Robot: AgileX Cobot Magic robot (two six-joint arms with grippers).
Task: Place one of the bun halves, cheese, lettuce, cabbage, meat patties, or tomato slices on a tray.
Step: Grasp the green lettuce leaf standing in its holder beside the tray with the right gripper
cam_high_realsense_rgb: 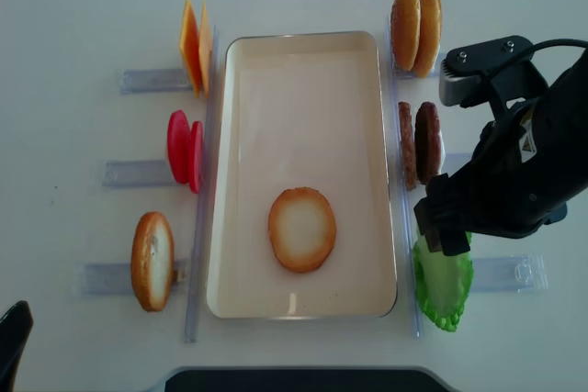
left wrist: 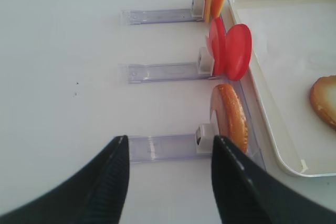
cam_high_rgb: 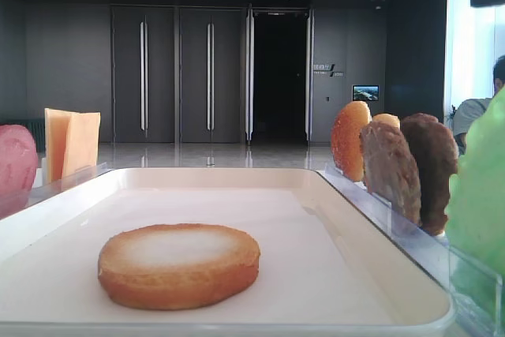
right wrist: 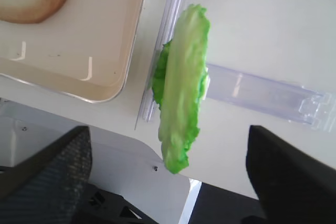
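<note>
The tray (cam_high_realsense_rgb: pixel 308 52) lies with its long axis running away from the robot, and most of its floor is bare. One bun half (cam_high_realsense_rgb: pixel 301 229) rests flat in its near part, pale face up, apart from every rim.

To the right of the tray, the right gripper (right wrist: pixel 168 174) hovers over the lettuce (cam_high_realsense_rgb: pixel 443 284), its fingers (right wrist: pixel 52 169) spread wide on either side and not touching the leaf. The lettuce stands on edge in a clear rack (right wrist: pixel 262 95), its long axis parallel to the tray's long side, just beside the near right corner.

Farther along that side stand the meat patties (cam_high_realsense_rgb: pixel 418 144), close to the rim.

Left of the tray, the left gripper (left wrist: pixel 168 174) is released, fingers apart before another bun half (left wrist: pixel 231 119).
</note>
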